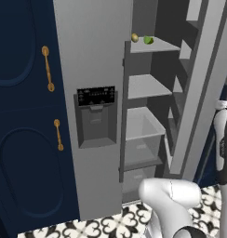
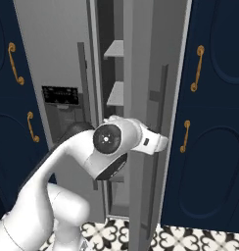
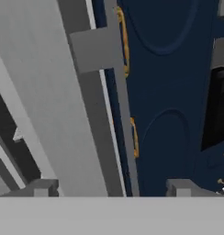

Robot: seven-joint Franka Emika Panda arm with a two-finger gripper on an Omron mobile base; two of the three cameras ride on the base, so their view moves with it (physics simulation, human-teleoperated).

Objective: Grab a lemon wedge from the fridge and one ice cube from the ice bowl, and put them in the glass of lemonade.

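lemon wedge (image 1: pixel 148 40): a small bright green piece lying on the top shelf (image 1: pixel 158 45) inside the open fridge (image 1: pixel 94 69), set back from the shelf's front edge.

neighbour: a small round yellow-brown fruit (image 1: pixel 134 37) sits just beside the wedge, on its left as the left base view shows it. The two look close but apart.

long axis of the wedge: too small for me to tell.

fridge door (image 2: pixel 153 98): the right-hand door stands swung open, edge-on to me, with its long vertical bar handle (image 3: pixel 119 105) running up its outer face.

my hand (image 3: pixel 113 187): fingers spread wide apart, nothing between them. Through the hand view the bar handle rises out of the gap between my two fingertips, so I judge my hand sits at the handle, on the outside of the open door.

which way the wedge lies from my hand: up and inward. The wedge is high on the top shelf, well above my hand, and the open door stands between us.

what the next move turns on: I judge I must come off the handle, round the door's edge, and rise to the top shelf.

risk: the round fruit is close enough to be knocked.

surroundings: dark blue cabinets (image 2: pixel 214 122) with gold handles flank the fridge.
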